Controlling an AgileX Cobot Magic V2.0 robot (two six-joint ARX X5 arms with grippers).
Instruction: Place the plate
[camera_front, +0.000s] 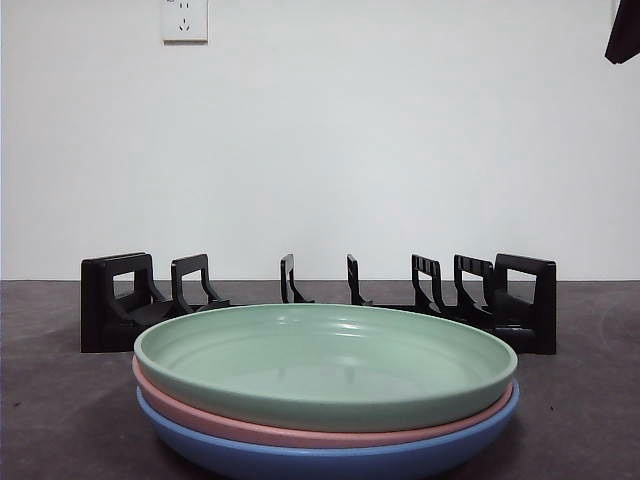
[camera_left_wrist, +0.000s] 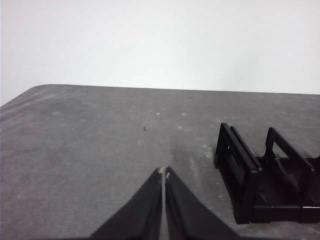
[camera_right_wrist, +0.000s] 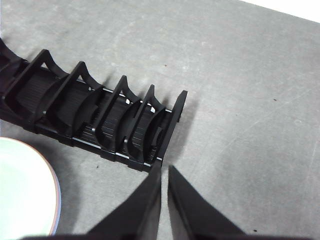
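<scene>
The green plate tops the stack just in front of the black rack near the table's front edge, nearer the right gripper than the left gripper, both empty and clenched.

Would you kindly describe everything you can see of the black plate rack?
The plate rack is black and looks like plastic: a long ribbed base with upright curved dividers in a row and a taller framed panel at each end. All its slots are empty. It stands upright on the grey table, behind the stack of three plates. Neither claw touches it; the right claw hovers near one end.
</scene>
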